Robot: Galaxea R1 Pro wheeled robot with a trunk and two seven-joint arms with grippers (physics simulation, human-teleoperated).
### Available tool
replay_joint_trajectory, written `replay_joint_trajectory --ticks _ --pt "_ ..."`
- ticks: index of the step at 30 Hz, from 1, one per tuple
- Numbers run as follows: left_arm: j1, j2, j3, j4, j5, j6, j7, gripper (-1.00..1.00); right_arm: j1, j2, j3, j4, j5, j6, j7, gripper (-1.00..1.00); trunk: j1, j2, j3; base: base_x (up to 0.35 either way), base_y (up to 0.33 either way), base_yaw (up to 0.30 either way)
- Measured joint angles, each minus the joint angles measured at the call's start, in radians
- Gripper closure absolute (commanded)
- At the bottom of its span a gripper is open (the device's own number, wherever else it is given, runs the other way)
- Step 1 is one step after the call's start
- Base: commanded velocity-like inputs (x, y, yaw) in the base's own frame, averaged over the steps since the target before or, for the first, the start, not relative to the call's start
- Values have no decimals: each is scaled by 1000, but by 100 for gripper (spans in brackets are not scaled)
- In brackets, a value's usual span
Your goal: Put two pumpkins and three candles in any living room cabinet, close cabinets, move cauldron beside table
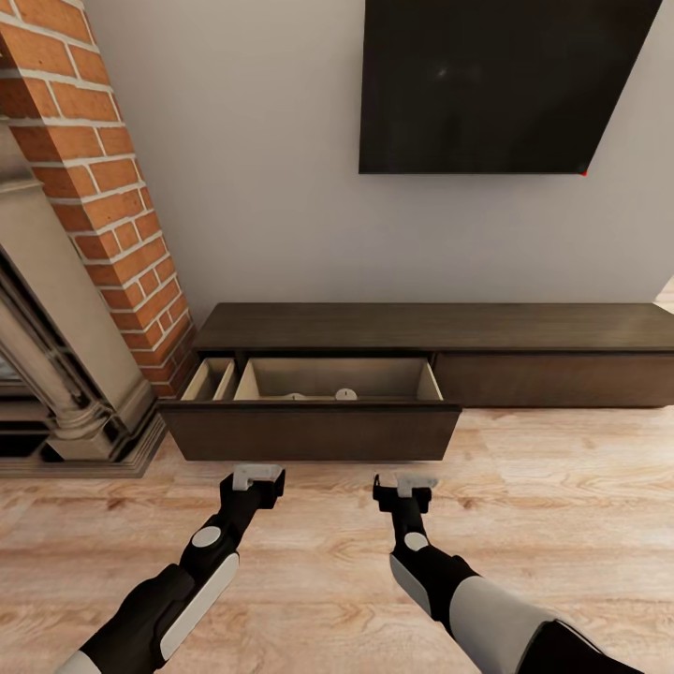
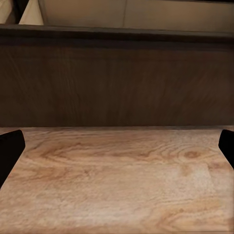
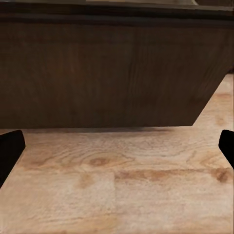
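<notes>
The long dark brown cabinet [image 1: 440, 328] stands against the wall with its left drawer [image 1: 309, 431] pulled far out. Over the drawer's front edge, inside the beige interior, peek the tops of two pale candles [image 1: 345, 394], the other one [image 1: 295, 397] to its left. My left gripper [image 1: 257, 479] and right gripper [image 1: 404, 485] hover just above the floor, a short way in front of the drawer front [image 2: 117, 78], which also faces the right wrist camera [image 3: 107, 73]. Both are open and hold nothing, with dark fingertips [image 2: 9, 151] [image 3: 9, 151] far apart. Pumpkins, cauldron and table are out of view.
A brick fireplace column [image 1: 103, 187] with a stone hearth surround [image 1: 65, 374] stands at the left, close to the drawer's left end. A black TV [image 1: 496, 84] hangs on the wall above. Pale wood floor [image 1: 562, 505] stretches to the right.
</notes>
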Motion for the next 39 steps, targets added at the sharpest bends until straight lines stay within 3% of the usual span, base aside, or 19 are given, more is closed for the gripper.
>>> replay_joint_trajectory --ticks 10,29,39 --pt "0 -3 8 11 12 7 2 -100 0 1 0 -26 52 -32 0 -100 0 0 0 23 0 0" --pt "0 -17 22 102 26 8 17 -100 0 0 0 -13 61 -35 0 -100 0 0 0 97 -4 0" --pt "0 -17 99 107 40 7 18 -100 0 1 0 -12 62 -33 0 -100 0 0 0 158 0 0"
